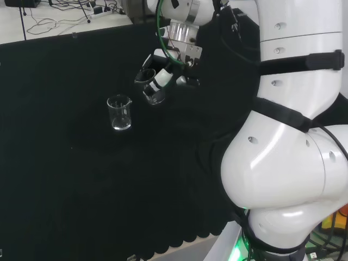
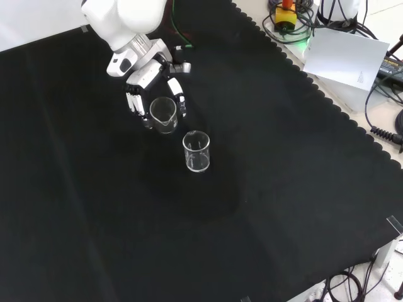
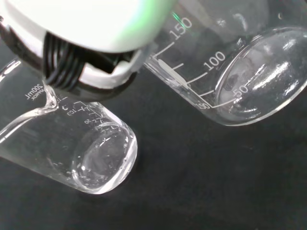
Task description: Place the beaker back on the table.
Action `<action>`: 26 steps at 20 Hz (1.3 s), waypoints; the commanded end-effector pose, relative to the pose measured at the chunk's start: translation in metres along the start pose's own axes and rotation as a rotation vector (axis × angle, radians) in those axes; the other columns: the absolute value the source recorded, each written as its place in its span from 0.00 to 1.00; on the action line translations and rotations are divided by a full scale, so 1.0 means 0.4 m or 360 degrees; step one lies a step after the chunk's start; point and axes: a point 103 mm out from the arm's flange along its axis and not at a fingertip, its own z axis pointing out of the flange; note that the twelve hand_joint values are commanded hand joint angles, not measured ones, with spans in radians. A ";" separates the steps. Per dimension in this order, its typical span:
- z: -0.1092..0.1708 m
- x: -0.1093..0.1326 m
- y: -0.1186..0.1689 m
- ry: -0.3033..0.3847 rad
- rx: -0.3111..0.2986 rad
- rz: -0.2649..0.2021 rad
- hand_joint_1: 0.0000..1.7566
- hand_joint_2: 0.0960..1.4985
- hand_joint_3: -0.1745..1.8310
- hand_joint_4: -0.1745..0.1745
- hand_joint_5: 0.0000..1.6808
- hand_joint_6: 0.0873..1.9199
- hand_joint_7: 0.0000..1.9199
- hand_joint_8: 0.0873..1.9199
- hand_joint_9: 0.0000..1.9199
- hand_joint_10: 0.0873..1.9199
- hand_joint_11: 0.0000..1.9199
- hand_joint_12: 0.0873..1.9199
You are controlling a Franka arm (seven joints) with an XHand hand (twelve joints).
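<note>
In the front view the black and white hand [image 2: 146, 74] reaches down from the top left, with its fingers [image 2: 133, 100] and thumb curled on either side of a clear glass beaker [image 2: 164, 115]. The head view shows that beaker [image 1: 151, 87] slightly tilted in the hand [image 1: 163, 76]; whether its base touches the cloth I cannot tell. A second clear beaker [image 2: 196, 151] stands upright on the black cloth just in front of it, also visible in the head view [image 1: 119, 112]. Up close, the wrist view shows two beakers [image 3: 240, 81] [image 3: 96, 153] with printed scales.
Black cloth [image 2: 264, 207] covers the bench on all sides of the two beakers. Its scalloped edge [image 2: 340, 113] runs along the front view's right, with cables and a grey box [image 2: 349, 60] beyond. The arm's white links [image 1: 293, 136] stand at the head view's right.
</note>
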 end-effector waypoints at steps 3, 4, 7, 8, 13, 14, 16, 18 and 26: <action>0.028 -0.008 0.004 0.0105 -0.0066 -0.0035 0.65 0.38 0.42 0.87 0.77 0.30 0.73 0.16 0.73 0.01 0.50 0.48; 0.032 -0.009 0.002 0.0088 -0.0083 -0.0038 0.65 0.38 0.42 0.88 0.77 0.30 0.73 0.17 0.73 0.01 0.50 0.49; 0.038 -0.015 0.001 0.0073 -0.0100 -0.0032 0.65 0.38 0.43 0.89 0.77 0.30 0.72 0.17 0.73 0.01 0.49 0.49; 0.040 -0.017 0.002 0.0078 -0.0108 -0.0029 0.65 0.38 0.43 0.89 0.77 0.30 0.72 0.17 0.73 0.01 0.49 0.50; 0.054 -0.033 0.009 0.0097 -0.0118 -0.0017 0.65 0.38 0.43 0.88 0.77 0.30 0.72 0.17 0.73 0.01 0.49 0.50; 0.056 -0.037 0.011 0.0099 -0.0121 -0.0013 0.65 0.38 0.43 0.88 0.77 0.30 0.72 0.17 0.73 0.01 0.49 0.50; 0.061 -0.046 0.013 0.0111 -0.0124 0.0001 0.65 0.38 0.43 0.88 0.77 0.30 0.72 0.17 0.73 0.01 0.49 0.50; 0.065 -0.054 0.014 0.0120 -0.0125 0.0006 0.65 0.38 0.42 0.88 0.77 0.30 0.72 0.17 0.73 0.01 0.49 0.50; 0.069 -0.061 0.015 0.0134 -0.0129 0.0011 0.65 0.39 0.42 0.87 0.77 0.30 0.72 0.17 0.72 0.01 0.49 0.50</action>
